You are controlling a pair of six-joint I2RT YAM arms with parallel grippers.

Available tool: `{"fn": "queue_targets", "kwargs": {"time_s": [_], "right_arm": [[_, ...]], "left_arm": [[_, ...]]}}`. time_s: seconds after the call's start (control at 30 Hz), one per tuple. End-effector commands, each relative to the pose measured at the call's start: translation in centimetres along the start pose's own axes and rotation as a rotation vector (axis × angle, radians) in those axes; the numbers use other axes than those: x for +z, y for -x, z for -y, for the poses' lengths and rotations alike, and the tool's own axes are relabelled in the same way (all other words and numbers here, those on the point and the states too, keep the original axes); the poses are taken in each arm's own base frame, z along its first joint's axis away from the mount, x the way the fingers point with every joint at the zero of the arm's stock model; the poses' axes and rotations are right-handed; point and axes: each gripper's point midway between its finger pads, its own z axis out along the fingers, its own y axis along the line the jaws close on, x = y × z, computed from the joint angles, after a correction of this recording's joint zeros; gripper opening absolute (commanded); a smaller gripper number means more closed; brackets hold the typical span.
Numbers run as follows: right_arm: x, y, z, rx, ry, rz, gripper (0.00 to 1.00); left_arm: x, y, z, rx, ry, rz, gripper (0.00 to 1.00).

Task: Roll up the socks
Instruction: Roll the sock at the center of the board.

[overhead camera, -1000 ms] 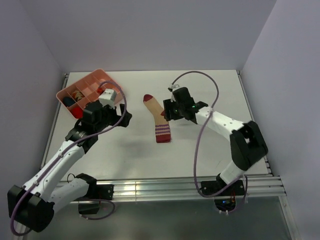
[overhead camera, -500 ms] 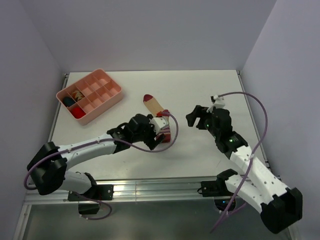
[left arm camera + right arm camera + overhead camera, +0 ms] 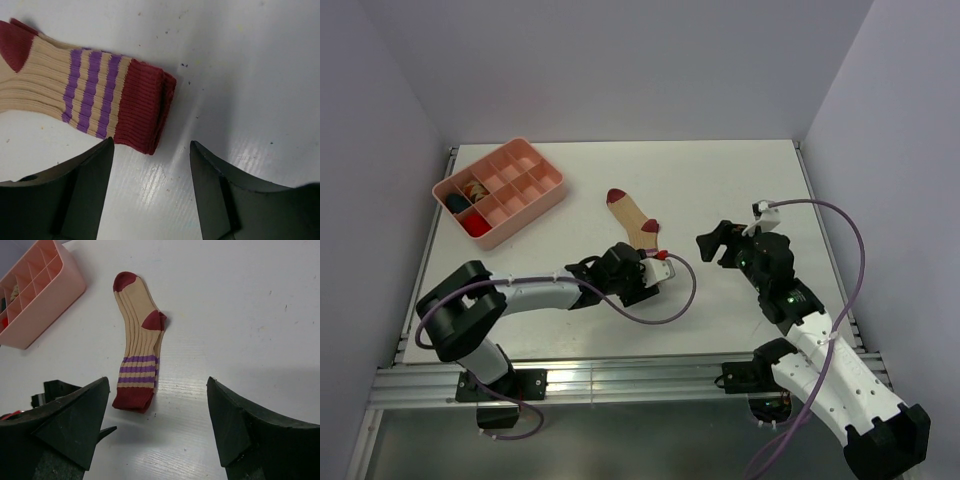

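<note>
Far left, the pink tray [image 3: 552, 190] sits near the corner of the table [image 3: 740, 180], its contents too small for you to make out. Your left end effector [image 3: 151, 142] is low over the table, jaws apart and empty, with the red cuff [image 3: 142, 107] just ahead. The socks [image 3: 137, 340] lie flat mid-table, unrolled — rolling is not yet begun, and you cannot tell whether there are one or two layers. Your right end effector [image 3: 157, 387] hovers spread wide, holding nothing.

The white table [image 3: 720, 180] carries a tan sock [image 3: 75, 90] lying flat, its red cuff just ahead of the left gripper [image 3: 150, 146]; a pink tray [image 3: 545, 195] sits well apart from it.
</note>
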Motion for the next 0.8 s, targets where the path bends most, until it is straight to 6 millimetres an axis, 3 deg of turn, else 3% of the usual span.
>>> {"fn": "queue_targets", "kwargs": {"time_s": [0.0,0.23,0.57,0.7,0.77], "right_arm": [[-0.1,0.0,-0.1,0.012,0.018,0.013,0.85],[-0.2,-0.3,0.0,-0.009,0.021,0.008,0.85],[0.2,-0.8,-0.2,-0.019,0.042,-0.012,0.84],[0.3,-1.0,-0.2,-0.023,0.048,-0.018,0.83],[0.2,-0.9,-0.3,-0.026,0.053,-0.015,0.83]], "left_arm": [[1.2,0.5,-0.7,0.066,0.029,0.011,0.66],[2.5,-0.9,-1.5,0.099,0.079,-0.038,0.63],[3.8,-2.5,-0.5,0.117,0.052,-0.086,0.6],[4.2,-2.7,0.1,0.116,0.02,-0.102,0.44],[4.3,-2.6,0.4,0.113,0.005,-0.102,0.31]]}}
